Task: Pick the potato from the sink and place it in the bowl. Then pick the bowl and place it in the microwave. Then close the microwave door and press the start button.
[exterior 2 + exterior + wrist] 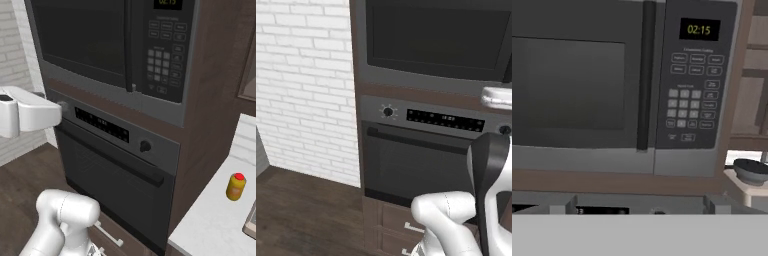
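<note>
Standing tall against the white brick wall [301, 85] is a dark wood cabinet column [210, 90] with two appliances built into it. The oven [117, 172] takes the lower half, with a bar handle across its door, a black display strip and a round knob [145, 146] at each end of its panel. Above it sits the microwave [619, 85], and the microwave door [574, 80] is closed flush, its dark window showing nothing I can make out inside. To the right of the door is the keypad [691, 95] with a lit clock reading 02:15. The white arm [62, 220] rises in front of the oven, its hand level with the oven's control panel and facing the microwave. The gripper's jaws are spread wide with nothing between them. Off to the right, a pale counter [210, 225] carries a small yellow bottle with a red cap [235, 186]. A dark round dish [751, 171] sits beyond the cabinet's right edge.
</note>
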{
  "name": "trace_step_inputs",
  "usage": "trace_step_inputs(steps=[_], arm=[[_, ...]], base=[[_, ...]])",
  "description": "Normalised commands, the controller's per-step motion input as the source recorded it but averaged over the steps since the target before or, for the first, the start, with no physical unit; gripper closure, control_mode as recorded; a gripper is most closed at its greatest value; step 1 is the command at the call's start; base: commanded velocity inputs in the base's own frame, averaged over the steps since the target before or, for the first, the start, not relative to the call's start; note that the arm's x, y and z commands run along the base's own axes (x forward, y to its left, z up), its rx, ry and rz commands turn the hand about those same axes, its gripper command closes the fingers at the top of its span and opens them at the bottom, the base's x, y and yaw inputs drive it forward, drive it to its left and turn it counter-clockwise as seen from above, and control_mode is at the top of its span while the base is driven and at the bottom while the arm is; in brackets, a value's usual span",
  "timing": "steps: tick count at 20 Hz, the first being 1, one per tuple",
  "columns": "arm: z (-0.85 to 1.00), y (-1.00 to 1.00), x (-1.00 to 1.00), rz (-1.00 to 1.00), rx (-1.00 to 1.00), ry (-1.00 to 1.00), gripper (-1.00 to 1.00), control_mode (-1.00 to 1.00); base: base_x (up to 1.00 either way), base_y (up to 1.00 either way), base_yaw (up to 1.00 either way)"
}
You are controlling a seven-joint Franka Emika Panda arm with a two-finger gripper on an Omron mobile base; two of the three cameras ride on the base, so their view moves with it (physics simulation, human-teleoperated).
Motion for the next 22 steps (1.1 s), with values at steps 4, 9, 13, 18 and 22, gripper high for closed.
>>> trace_step_inputs(steps=[4,9,13,18,22], arm=[[0.00,-0.11,0.01,0.00,-0.01,0.00,-1.00,-1.00],[0.00,-0.51,0.26,0.02,0.06,0.00,-1.00,-1.00],[0.00,-0.50,0.27,0.04,0.09,0.00,-1.00,-1.00],[0.00,-0.38,0.18,0.02,0.02,0.00,-1.00,-1.00],[0.00,-0.30,0.13,0.00,0.00,0.00,-1.00,-1.00]], base=[[0.00,0.00,0.00],[0.00,0.00,0.00],[0.00,0.00,0.00],[0.00,0.00,0.00],[0.00,0.00,0.00]])
